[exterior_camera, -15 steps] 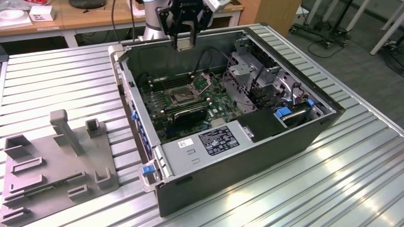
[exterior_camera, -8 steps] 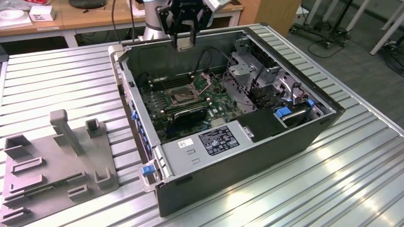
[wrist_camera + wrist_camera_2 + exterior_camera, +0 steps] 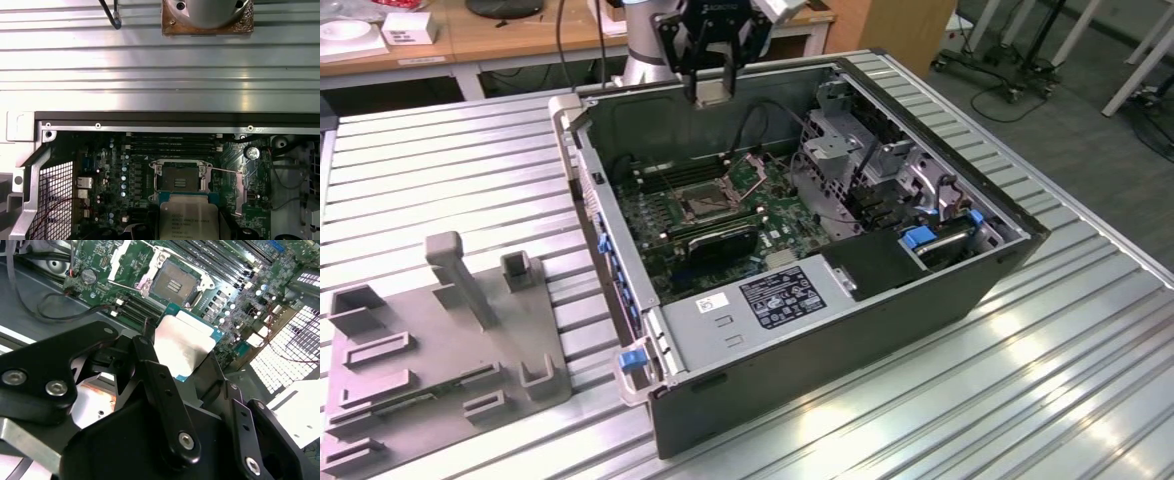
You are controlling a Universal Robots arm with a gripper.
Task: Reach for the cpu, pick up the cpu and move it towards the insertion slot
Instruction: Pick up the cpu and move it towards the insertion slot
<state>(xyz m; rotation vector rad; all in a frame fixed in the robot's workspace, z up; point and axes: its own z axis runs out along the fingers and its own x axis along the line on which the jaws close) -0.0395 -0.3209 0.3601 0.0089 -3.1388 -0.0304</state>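
Pincer [image 3: 711,85] hanging above the far wall of the open computer case [image 3: 961,290] in the exterior view, clenched on the cpu [image 3: 711,97], a pale chip showing between its tips; insertion slot [image 3: 704,204] sitting down on the motherboard [image 3: 761,215], well apart from the chip. Second wrist view: black fingers [image 3: 160,385] gripping the cpu [image 3: 182,347] by opposite edges, silvery face away from the board, slot [image 3: 172,282] open with its frame lifted. First wrist view: cpu [image 3: 189,217] hovering just beside the slot [image 3: 180,177], ribbed table [image 3: 150,75] beyond the case. Chip is judged light, stiff, thin, slippery on its metal face and fragile underneath, so holding by the edges suits it
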